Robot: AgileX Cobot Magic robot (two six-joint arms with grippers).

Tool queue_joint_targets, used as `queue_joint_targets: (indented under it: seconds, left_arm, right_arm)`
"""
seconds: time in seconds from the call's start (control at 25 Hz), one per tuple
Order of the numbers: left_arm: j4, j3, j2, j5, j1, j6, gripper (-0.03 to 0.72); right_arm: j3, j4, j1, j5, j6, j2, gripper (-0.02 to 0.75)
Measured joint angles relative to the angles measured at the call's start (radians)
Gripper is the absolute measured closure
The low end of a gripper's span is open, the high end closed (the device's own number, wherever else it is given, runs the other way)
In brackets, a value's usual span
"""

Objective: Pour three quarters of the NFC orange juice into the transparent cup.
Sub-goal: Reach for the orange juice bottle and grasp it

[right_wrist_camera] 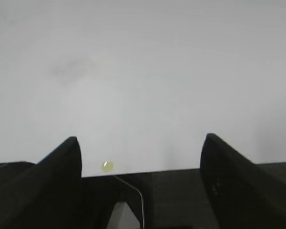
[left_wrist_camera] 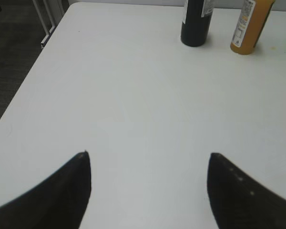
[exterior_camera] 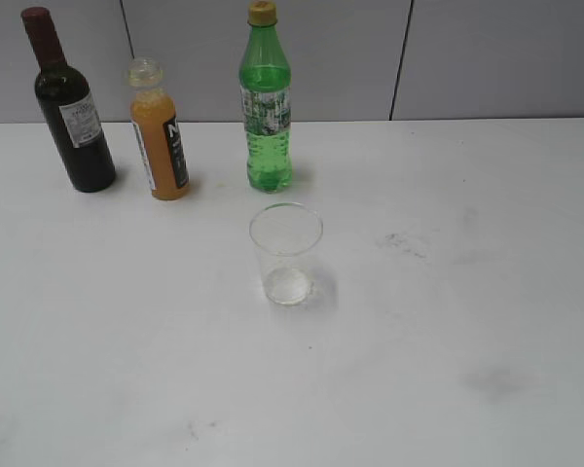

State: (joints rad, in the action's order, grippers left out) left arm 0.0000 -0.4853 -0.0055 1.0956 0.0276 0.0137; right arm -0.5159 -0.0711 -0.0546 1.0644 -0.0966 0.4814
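Note:
The NFC orange juice (exterior_camera: 160,136) is a small bottle of opaque orange liquid with a black-and-white label, upright at the back left of the white table; its lower part also shows at the top right as the juice bottle (left_wrist_camera: 249,26). The transparent cup (exterior_camera: 286,252) stands empty and upright in front of the bottles, near the middle. No arm shows in the exterior view. My left gripper (left_wrist_camera: 149,157) hangs open over bare table, well short of the bottles. My right gripper (right_wrist_camera: 141,142) is open above the table's near edge, holding nothing.
A dark wine bottle (exterior_camera: 70,105) with a red cap stands left of the juice, its base visible as the dark bottle (left_wrist_camera: 196,21). A green bottle (exterior_camera: 266,102) with a yellow cap stands right of it. A yellowish droplet (right_wrist_camera: 107,165) lies by the table edge (right_wrist_camera: 148,172). The table's left edge (left_wrist_camera: 33,71) drops to dark floor.

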Motion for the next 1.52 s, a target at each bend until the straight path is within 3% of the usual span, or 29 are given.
queue_joint_targets:
  seconds: [0.64, 1.52]
  left_arm:
    - [0.000, 0.000, 0.000, 0.000, 0.000, 0.000, 0.104]
    - [0.000, 0.000, 0.000, 0.000, 0.000, 0.000, 0.104]
  right_arm:
    - [0.006, -0.004, 0.000, -0.023, 0.001, -0.357, 0.146]
    - [0.012, -0.007, 0.012, -0.023, 0.006, -0.487, 0.147]
